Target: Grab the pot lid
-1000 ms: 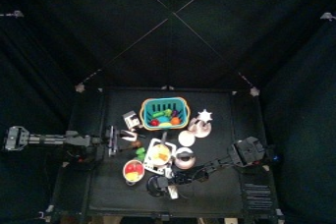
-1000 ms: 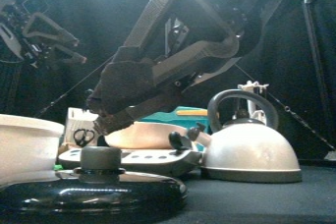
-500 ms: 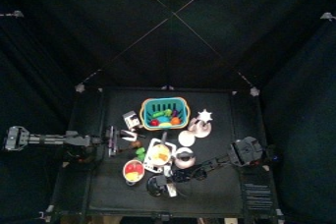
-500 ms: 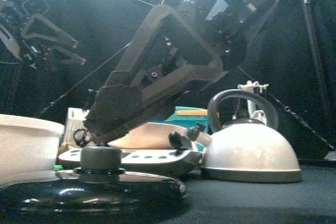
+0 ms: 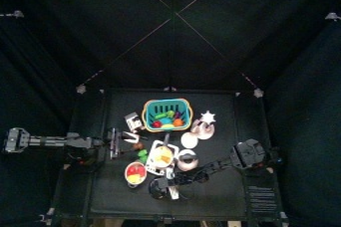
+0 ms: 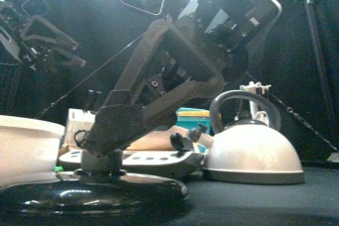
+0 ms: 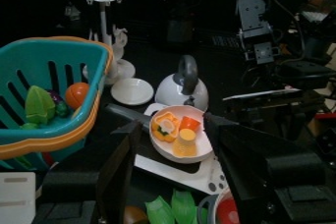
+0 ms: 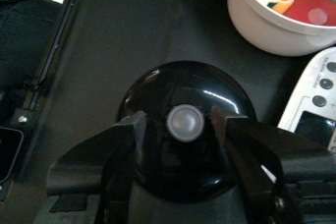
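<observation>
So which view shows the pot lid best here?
The right wrist view: the pot lid fills it from above, knob between the open right gripper jaws. The front view shows it edge-on; the top view, tiny; the left wrist view, not clearly.

A small black worktop (image 5: 107,112) carries a crowded spread: a dark grey round pot lid with a pale knob (image 8: 187,130) lies flat near its front edge, beside a white bowl of red and yellow pieces (image 8: 292,12); a white kettle (image 6: 252,141) and a teal slatted basket (image 5: 167,113) stand behind.
</observation>
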Available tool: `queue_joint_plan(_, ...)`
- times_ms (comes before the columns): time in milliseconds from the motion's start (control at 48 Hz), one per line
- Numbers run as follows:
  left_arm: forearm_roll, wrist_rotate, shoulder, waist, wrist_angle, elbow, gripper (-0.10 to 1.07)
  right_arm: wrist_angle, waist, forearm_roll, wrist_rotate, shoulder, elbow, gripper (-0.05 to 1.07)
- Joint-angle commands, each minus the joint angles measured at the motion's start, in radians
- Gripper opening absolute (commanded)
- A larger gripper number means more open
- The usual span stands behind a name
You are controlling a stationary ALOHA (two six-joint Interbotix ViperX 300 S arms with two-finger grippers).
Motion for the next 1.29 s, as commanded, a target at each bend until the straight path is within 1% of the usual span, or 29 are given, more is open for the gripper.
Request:
queue_joint_plan(0, -0.002, 0.0, 0.002, -0.003, -0.009, -0.011, 0.9, -0.003, -0.008, 0.002, -0.002, -0.023, -0.023, 0.73)
queue_joint_plan(62, -0.002, 0.0, 0.002, -0.003, -0.009, -0.011, 0.9, -0.003, -0.009, 0.002, -0.002, -0.023, -0.023, 0.66)
queue_joint_plan(146, -0.002, 0.0, 0.002, -0.003, -0.008, -0.011, 0.9, -0.002, -0.012, 0.002, -0.002, -0.023, -0.023, 0.6)
queue_joint_plan(208, -0.002, 0.0, 0.002, -0.003, -0.008, -0.011, 0.9, -0.002, -0.015, 0.002, -0.002, -0.025, -0.023, 0.58)
queue_joint_plan(479, -0.002, 0.003, 0.002, -0.003, -0.005, -0.009, 0.9, 0.003, -0.023, -0.037, -0.003, -0.081, -0.034, 0.58)
queue_joint_plan(646, 0.0, 0.003, 0.002, -0.003, -0.005, -0.011, 0.89, 0.018, -0.029, -0.055, -0.003, -0.101, -0.064, 0.58)
queue_joint_plan(812, -0.002, 0.003, 0.002, -0.003, -0.002, -0.011, 0.9, 0.072, -0.051, -0.066, -0.003, -0.098, -0.13, 0.58)
queue_joint_plan(1000, -0.002, 0.003, 0.002, -0.003, -0.002, -0.008, 0.89, 0.132, -0.092, -0.069, -0.003, -0.081, -0.212, 0.58)
queue_joint_plan(1146, -0.002, 0.003, 0.002, -0.003, -0.002, -0.005, 0.9, 0.143, -0.112, -0.094, -0.003, -0.077, -0.235, 0.58)
queue_joint_plan(1271, -0.002, 0.003, 0.002, -0.003, -0.002, -0.003, 0.9, 0.144, -0.115, -0.11, -0.003, -0.077, -0.229, 0.58)
